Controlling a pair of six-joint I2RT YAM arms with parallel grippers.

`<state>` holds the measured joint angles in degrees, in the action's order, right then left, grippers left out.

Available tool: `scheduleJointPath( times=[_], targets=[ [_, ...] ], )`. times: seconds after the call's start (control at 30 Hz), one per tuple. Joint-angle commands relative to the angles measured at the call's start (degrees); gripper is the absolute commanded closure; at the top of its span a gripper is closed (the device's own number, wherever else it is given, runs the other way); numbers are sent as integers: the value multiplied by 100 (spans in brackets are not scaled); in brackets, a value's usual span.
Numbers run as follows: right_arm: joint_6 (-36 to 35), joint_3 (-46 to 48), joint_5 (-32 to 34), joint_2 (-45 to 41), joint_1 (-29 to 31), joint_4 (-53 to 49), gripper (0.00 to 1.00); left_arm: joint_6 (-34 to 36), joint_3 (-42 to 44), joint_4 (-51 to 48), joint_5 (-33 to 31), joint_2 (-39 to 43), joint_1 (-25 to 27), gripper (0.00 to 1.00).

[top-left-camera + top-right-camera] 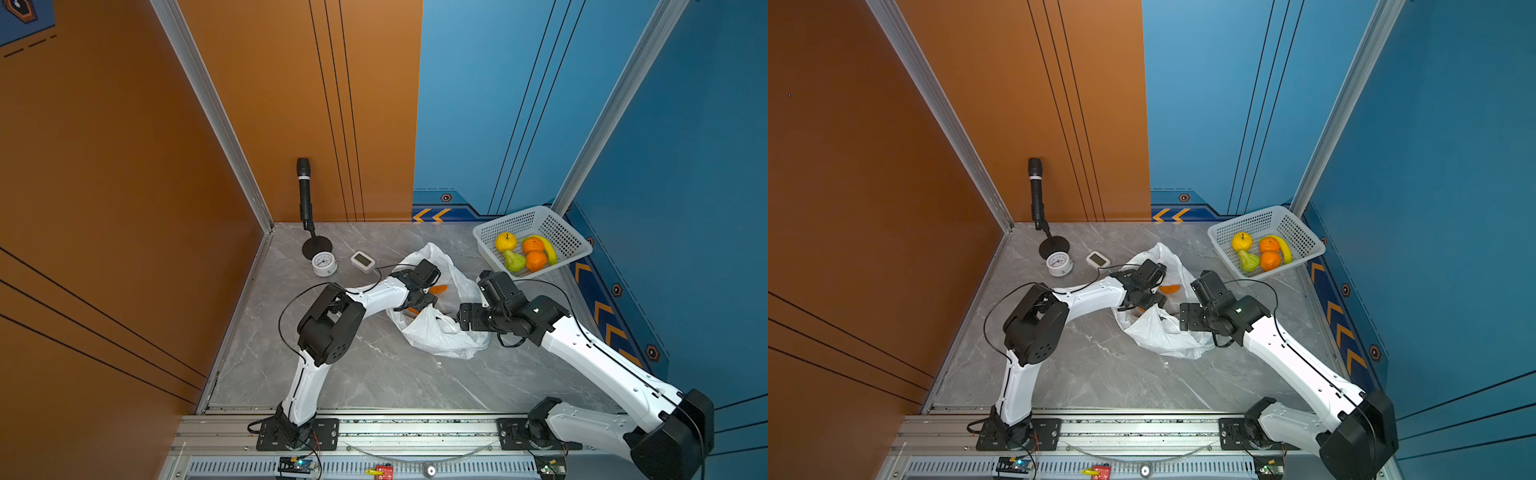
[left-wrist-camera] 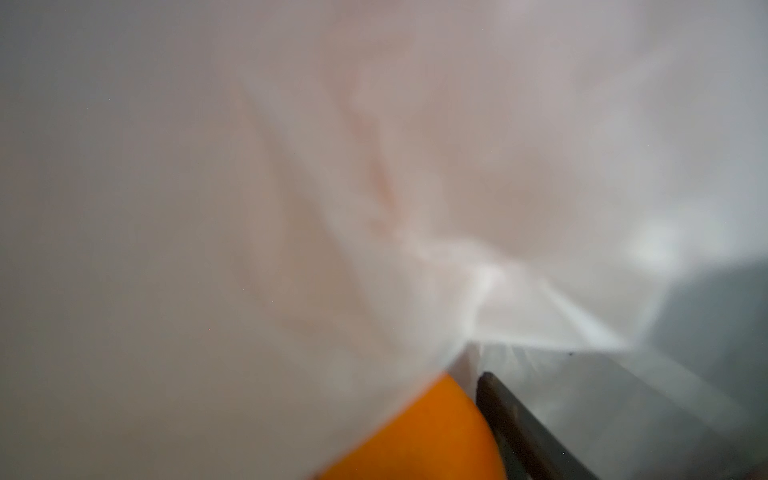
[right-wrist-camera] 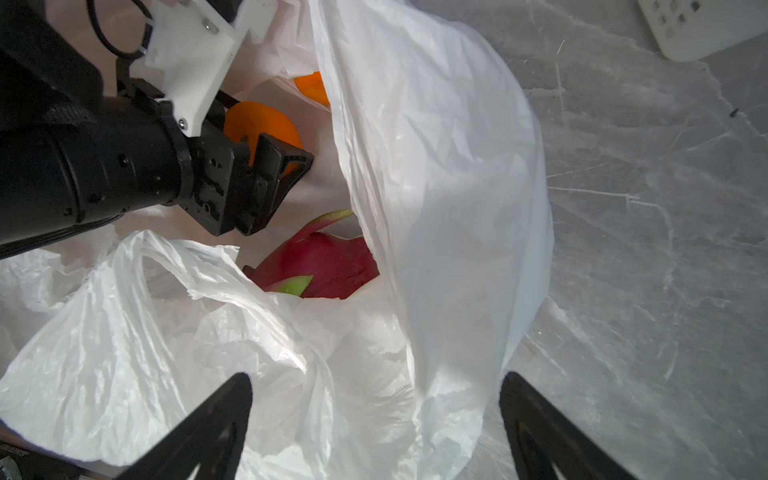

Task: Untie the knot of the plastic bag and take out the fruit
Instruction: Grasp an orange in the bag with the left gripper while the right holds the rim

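**Since the bag's mouth is open, it all comes down to the orange at the left tool**

If you go from the front edge back, the right tool (image 3: 376,399) comes first. Its jaws stand wide apart over the near rim of the plastic bag (image 3: 436,187), holding nothing. No knot shows anywhere; the bag lies slumped in the middle of the surface (image 1: 374,374) with its mouth gaping.

Just inside the mouth sits a dragon fruit (image 3: 320,266), between the two tools. Beyond it the left tool (image 3: 282,166) is down in the bag, with an orange (image 3: 262,124) right up against its fingers. Honestly can't tell if it's squeezing the orange or just touching it, because the left wrist view is mostly blurry plastic. A second orange (image 3: 311,87) peeks out further back.

My read is that the left arm is clearly nearer the orange. Meanwhile the basket (image 1: 577,253) with fruit (image 1: 534,259) in it sits at the far right, on the right arm's side, so that's a carry across.
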<state>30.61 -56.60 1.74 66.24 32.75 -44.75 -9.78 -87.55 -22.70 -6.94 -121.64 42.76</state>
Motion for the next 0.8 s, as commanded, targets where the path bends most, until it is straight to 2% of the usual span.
scheduleJointPath(
  times=[0.0,0.33,0.5,0.77],
  targets=[
    [-153,44,-59,-28,-100,-51,6,-28,-179,-262,-56,-64,-4,33],
    [-240,-304,-319,81,-345,109,4,-198,124,80,322,686,-16,44],
    [-172,-615,-526,180,-545,157,2,-238,496,638,791,1080,-67,46],
    [154,-1102,-884,215,-856,339,2,-188,962,1675,1129,1565,-138,50]
  ],
)
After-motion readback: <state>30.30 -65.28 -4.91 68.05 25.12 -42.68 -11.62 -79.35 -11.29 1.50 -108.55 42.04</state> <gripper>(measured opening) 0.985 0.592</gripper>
